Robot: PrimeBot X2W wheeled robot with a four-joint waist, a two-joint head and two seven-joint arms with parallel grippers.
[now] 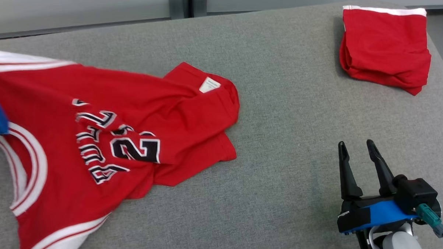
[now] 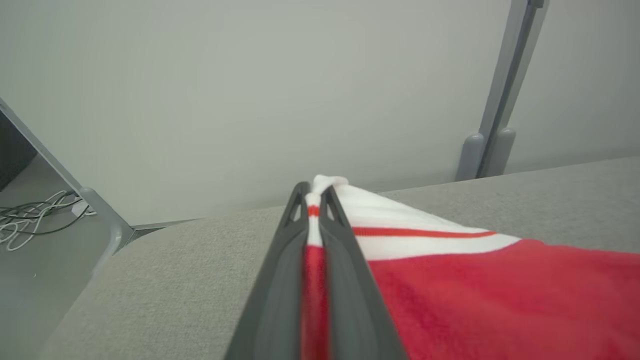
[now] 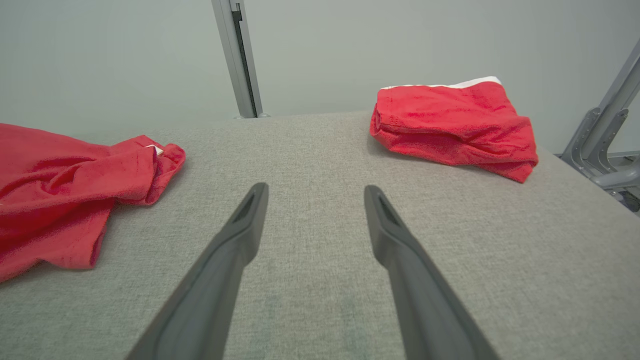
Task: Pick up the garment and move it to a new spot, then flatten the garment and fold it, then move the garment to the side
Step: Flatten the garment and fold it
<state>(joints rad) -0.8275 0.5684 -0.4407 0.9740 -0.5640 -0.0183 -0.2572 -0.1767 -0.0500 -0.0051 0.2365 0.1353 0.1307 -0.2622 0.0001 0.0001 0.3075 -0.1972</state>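
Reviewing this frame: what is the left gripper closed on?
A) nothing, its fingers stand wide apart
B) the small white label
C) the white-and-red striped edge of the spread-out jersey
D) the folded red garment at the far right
C: in the left wrist view the left gripper has its fingers pressed together on the white striped edge of the jersey, with cloth showing between them.

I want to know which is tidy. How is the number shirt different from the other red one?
The jersey lies crumpled; the folded garment is a neat packet. The jersey shows black lettering; the folded garment shows plain red. The left gripper pinches the jersey's trim; the folded garment lies untouched. Both are red with white trim.
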